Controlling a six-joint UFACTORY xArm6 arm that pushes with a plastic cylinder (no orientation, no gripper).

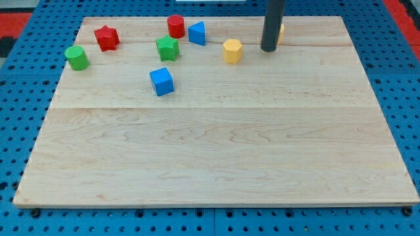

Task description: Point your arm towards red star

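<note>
Approach not begun: our tip (268, 50), no pincer fitted, sits right of the yellow hexagon (232, 50); the red star (105, 37) lies far left, needing a leftward sweep.

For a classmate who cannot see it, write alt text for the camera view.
My tip rests near the wooden board's top edge, far right of the red star. Between them lie a yellow block, blue blocks, a green star and a red cylinder.

My rod (272, 23) is standing upright near the worktop's far edge — my tip (268, 50) is resting right of centre.
</note>
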